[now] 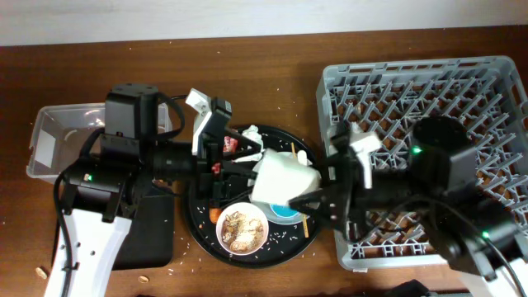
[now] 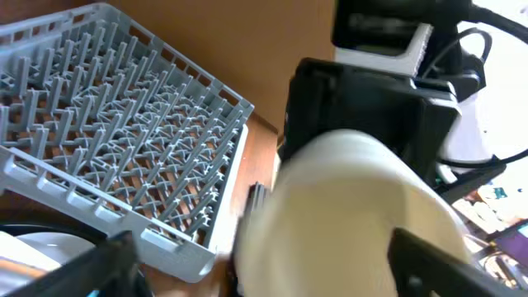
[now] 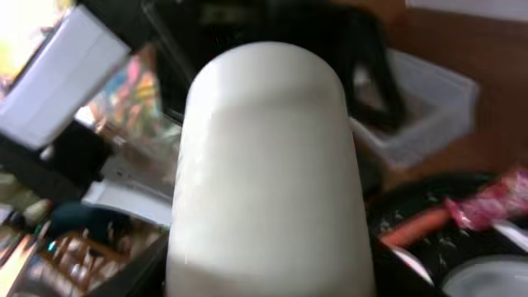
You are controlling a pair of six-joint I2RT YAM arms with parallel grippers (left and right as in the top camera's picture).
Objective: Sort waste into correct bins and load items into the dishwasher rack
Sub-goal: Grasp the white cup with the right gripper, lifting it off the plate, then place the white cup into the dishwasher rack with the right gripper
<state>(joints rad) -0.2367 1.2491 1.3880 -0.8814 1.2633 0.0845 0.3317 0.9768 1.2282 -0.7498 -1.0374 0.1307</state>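
Midway over the round black tray (image 1: 198, 227), the left gripper (image 1: 241, 162) stands spread, one finger clear of the smooth, glossy white cup (image 1: 283, 180) just beyond its tips. The right gripper (image 1: 323, 186) seems to pinch the cup, whose long axis runs out along its fingers. The pegged grey plastic dishwasher rack (image 1: 462, 82) lies right behind this nearer arm.

Surface (image 1: 247, 74): dark brown wood-grain top, matt finish, fills most of the overhead view. Pale specks (image 1: 280, 82) lie scattered over it, mostly twd far edge and centre. Beyond far edge: off-white strip (image 1: 165, 16); wall or floor, cannot tell. Left wrist view: bright glare (image 2: 507, 107) at right, blurred coloured clutter (image 2: 495, 198) below it. Right wrist view: strong light (image 3: 25, 25) in top-left corner, more blurred clutter (image 3: 124, 107) adj., not identifiable.
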